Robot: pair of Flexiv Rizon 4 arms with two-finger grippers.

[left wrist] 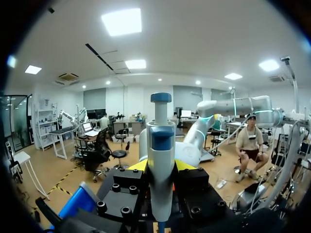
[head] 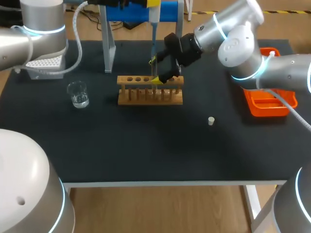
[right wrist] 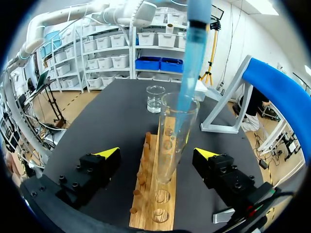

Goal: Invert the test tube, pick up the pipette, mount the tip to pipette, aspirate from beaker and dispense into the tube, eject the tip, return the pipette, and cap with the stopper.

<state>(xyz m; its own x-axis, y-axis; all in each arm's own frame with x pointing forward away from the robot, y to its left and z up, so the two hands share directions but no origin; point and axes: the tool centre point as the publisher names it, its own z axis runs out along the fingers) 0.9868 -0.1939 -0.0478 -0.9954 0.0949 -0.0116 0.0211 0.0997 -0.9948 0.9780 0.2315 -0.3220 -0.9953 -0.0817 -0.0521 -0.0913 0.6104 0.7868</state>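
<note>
The test tube (right wrist: 174, 141) stands upright in the wooden rack (right wrist: 150, 194), between the fingers of the right end effector (right wrist: 156, 153), which is wide open and touches neither side of the tube. The pipette (right wrist: 193, 53) enters the tube's mouth from above. The left end effector (left wrist: 161, 166) is closed on the pipette. The beaker (right wrist: 155, 98) stands to the left of the rack, on bare surface (right wrist: 107, 121).

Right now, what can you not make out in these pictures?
Test tube: head view, mostly hidden behind the right end effector.
Pipette lower end: left wrist view, hidden by the left end effector.
Liquid in the tube: right wrist view, cannot tell.
</note>
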